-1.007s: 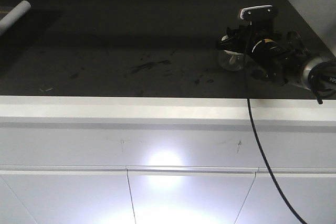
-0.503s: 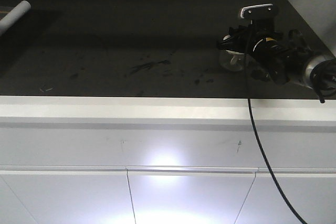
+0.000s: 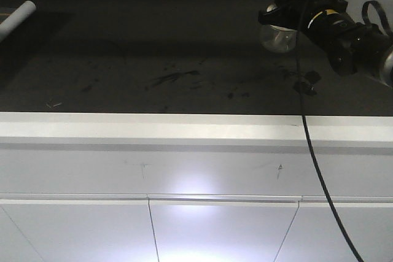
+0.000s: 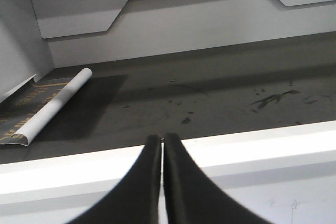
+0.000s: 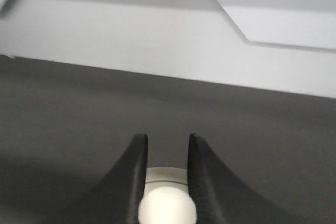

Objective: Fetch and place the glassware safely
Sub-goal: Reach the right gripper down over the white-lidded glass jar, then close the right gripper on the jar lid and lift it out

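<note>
At the far left a white roll (image 4: pixel 58 103) lies on the dark table (image 4: pixel 236 77). The left claw (image 4: pixel 161 139) is pressed closed and empty, short of the table's near edge. At the far right the glass jar (image 3: pixel 277 34) hangs above the table, with the right claw (image 5: pixel 167 140) pinched on its lid knob (image 5: pixel 167 205). The jar is probably light, slick and breakable. A knob hold trusts the lid, so gripping the body seems safer. The right wrist view hides the glass, and I cannot tell whether the lid is fastened.
</note>
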